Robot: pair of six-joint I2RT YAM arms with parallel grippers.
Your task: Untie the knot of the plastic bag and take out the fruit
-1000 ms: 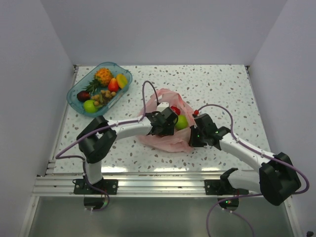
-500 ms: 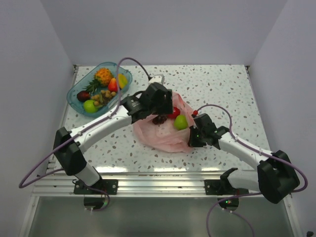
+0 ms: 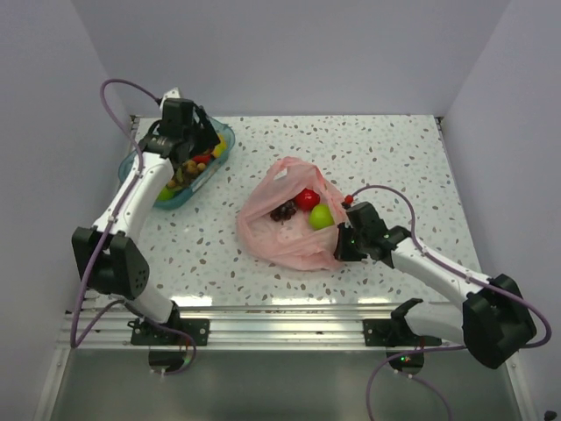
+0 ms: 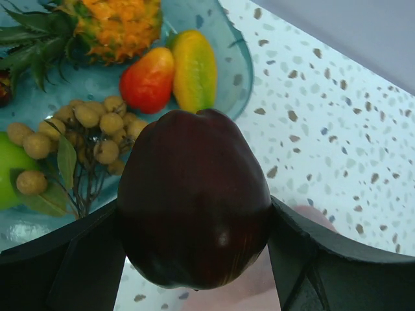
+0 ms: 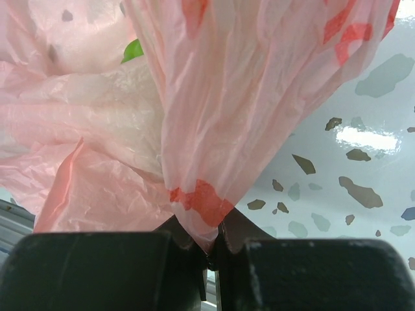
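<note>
The pale-pink plastic bag lies open mid-table. Inside it show a lime-green apple, a red fruit and dark grapes. No knot shows in any view. My right gripper sits at the bag's right edge, shut on a pinch of its plastic; the bag fans out above the jaws. My left gripper hangs over the blue tray at the back left, shut on a dark maroon fruit, with a finger on each side of it.
The blue tray holds a small pineapple, a red-orange fruit, a yellow-green fruit, a cluster of longans and a green apple. White walls close in the table on three sides.
My left arm has swung from the bag to the back left, carrying the dark maroon fruit over the blue tray. The right gripper has kept its pinch on the bag's edge.
</note>
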